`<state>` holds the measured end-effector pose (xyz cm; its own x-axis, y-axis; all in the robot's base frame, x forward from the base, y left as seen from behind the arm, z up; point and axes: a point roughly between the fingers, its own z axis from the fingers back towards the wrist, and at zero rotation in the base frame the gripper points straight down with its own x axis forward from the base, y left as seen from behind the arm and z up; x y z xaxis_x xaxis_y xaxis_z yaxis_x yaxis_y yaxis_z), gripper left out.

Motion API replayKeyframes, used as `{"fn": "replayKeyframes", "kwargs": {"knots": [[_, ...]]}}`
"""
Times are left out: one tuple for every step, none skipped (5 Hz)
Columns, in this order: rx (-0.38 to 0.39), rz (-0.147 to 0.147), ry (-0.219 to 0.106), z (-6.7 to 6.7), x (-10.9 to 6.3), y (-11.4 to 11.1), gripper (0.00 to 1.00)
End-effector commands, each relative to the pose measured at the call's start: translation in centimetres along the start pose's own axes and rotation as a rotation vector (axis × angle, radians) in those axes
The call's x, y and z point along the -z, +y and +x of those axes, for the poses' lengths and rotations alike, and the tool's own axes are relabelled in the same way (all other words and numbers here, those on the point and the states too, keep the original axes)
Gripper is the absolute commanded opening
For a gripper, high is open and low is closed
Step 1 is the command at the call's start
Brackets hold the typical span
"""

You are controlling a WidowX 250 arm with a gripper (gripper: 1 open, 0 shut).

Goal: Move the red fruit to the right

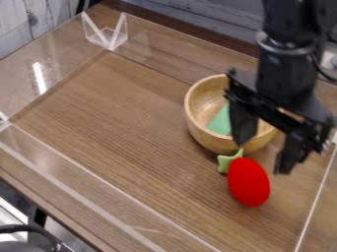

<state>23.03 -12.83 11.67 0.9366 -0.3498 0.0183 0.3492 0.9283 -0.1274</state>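
Note:
The red fruit [247,181] lies on the wooden table at the lower right, its green leafy tip [230,160] pointing toward the bowl. My black gripper [267,151] hangs just above and behind the fruit, its two fingers [243,136] spread wide apart with nothing between them. It stands in front of the right part of the wooden bowl [206,110] and hides part of it.
The wooden bowl holds a green rectangular block [226,122]. Clear acrylic walls ring the table, with a clear stand [102,32] at the back left. The right wall [316,212] runs close to the fruit.

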Motion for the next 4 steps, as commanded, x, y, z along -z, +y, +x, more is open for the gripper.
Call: {"fn": "replayKeyframes", "kwargs": {"knots": [[0.028, -0.002, -0.053, 1.3, 0.4, -1.3, 1.00], [0.016, 0.000, -0.055, 1.4, 1.8, -1.9, 1.00], [0.141, 0.001, -0.040, 1.4, 2.9, -1.3, 1.00], [0.230, 0.005, -0.032, 1.5, 3.8, -0.8, 1.00]]}}
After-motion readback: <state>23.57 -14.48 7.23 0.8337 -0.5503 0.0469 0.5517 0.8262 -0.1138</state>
